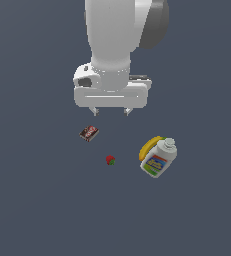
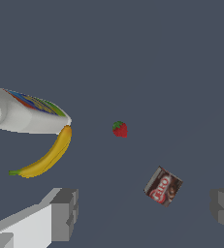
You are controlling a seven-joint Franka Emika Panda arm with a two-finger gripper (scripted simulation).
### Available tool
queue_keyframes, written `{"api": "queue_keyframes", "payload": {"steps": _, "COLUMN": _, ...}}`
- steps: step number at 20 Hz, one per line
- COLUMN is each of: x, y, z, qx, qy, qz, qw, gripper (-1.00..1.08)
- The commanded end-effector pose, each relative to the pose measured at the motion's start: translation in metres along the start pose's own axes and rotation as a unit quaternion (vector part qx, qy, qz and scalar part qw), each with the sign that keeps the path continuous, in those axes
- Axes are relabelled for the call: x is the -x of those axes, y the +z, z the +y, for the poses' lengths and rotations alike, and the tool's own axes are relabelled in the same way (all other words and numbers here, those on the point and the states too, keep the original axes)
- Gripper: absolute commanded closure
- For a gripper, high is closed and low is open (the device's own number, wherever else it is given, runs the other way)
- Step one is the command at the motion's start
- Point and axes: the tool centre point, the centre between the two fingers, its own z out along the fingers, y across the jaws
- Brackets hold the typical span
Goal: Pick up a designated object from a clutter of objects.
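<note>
I see a flat, uniform dark grey-blue floor (image 1: 37, 210) filling both views, with no edge, wall or other room feature showing, so I cannot place things by its borders.

My hand (image 1: 111, 111) hangs above the floor with its two short fingers (image 1: 93, 110) pointing down and spread wide apart, gripping nothing; in the wrist view the two grey pads (image 2: 65, 213) sit far apart with the brown-red packet showing between them.

The strawberry (image 1: 110, 160) lies alone on the floor, below the hand in the exterior view and apart from everything else. It is tiny and nearly round, so I can make out no clear long axis. In the wrist view the strawberry (image 2: 120, 129) shows its green leafy cap on the side facing the bottle, with the red body on the side away from it.

The brown-red packet (image 1: 89, 133) lies flat, near the strawberry and toward the exterior view's left, turned at a slant. On the exterior view's right, well apart from the strawberry, a white bottle (image 1: 159, 158) with a blue and yellow label stands upright, its cap pointing up in that view. The yellow banana (image 1: 149, 145) curves along the bottle's side, touching or just beside it.
</note>
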Motion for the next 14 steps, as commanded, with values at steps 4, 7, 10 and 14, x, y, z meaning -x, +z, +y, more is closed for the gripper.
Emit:
{"api": "queue_keyframes", "payload": {"steps": 4, "x": 0.0006, "y": -0.0014, "z": -0.0015, "qx": -0.002, "qy": 0.000, "qz": 0.001, "qw": 1.0000, "gripper": -0.92}}
{"api": "queue_keyframes", "payload": {"steps": 7, "x": 0.0022, "y": -0.0051, "z": -0.0053, "qx": -0.009, "qy": 0.001, "qz": 0.004, "qw": 1.0000, "gripper": -0.92}}
{"api": "queue_keyframes", "payload": {"steps": 10, "x": 0.0030, "y": -0.0068, "z": -0.0074, "qx": -0.012, "qy": 0.001, "qz": 0.005, "qw": 0.9999, "gripper": -0.92}}
{"api": "queue_keyframes", "payload": {"steps": 14, "x": 0.0030, "y": -0.0068, "z": -0.0070, "qx": -0.011, "qy": 0.001, "qz": 0.005, "qw": 0.9999, "gripper": -0.92}}
